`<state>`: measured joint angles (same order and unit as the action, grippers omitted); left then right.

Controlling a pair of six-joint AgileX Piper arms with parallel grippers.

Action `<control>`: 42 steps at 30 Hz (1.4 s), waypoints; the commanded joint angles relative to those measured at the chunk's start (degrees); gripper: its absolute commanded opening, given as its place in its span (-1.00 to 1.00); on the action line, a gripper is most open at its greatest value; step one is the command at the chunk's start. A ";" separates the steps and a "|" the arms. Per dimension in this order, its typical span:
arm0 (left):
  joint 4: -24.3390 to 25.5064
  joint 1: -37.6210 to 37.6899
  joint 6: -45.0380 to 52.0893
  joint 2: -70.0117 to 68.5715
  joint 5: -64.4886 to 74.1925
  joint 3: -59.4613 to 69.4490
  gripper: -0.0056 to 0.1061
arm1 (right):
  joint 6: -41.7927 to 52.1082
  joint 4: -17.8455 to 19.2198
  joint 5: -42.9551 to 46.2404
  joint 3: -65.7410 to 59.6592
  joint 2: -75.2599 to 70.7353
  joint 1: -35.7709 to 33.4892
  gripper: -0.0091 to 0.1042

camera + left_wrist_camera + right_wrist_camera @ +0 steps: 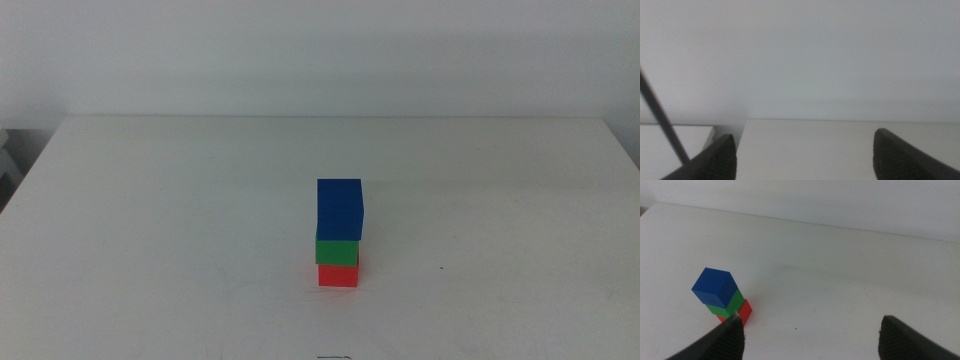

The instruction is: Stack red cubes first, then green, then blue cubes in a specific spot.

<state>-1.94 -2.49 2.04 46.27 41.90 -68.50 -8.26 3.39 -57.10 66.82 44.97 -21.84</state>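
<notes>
Item: one stack of three small cubes on a white table [150, 200], standing near the middle of the table and a little toward the camera in the middle view. Bottom, red cube [338, 274], resting on bare tabletop with no marker under it; middle, green cube [337, 251], seated on the red; top, blue cube [340, 209], seated on the green and turned slightly out of line with the two below. Order matched the task, so the stacking was judged complete. Left gripper [805, 157]: jaws spread wide, nothing between them, pointed at empty table edge and wall, no cube in its view. Right gripper [812, 337]: jaws likewise wide apart and empty, raised clear of the stack, with the cubes near one jaw in its view but apart from it. Neither arm appeared in the middle view. Handling notes, judged by look only: cubes seemed light, rigid, matte-faced and not slippery; each best taken by two opposite flat side faces at mid-height. The stack was unsecured and narrow; a sideways nudge to the blue cube would likely topple it
</notes>
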 commanded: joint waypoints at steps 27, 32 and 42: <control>5.72 0.08 -8.59 -14.02 -16.88 19.75 0.78 | 0.56 1.73 31.58 -13.97 -0.92 9.67 0.77; 5.72 0.08 -8.59 -24.91 -21.81 31.84 0.78 | 0.56 0.05 43.66 -23.50 -4.25 18.55 0.77; 4.39 0.08 -8.59 -43.54 -21.81 50.34 0.78 | 0.56 0.05 44.73 -45.44 -21.27 20.73 0.77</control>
<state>3.55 -2.49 -6.08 4.08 25.15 -18.77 -8.26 3.18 -17.04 22.10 25.33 -1.47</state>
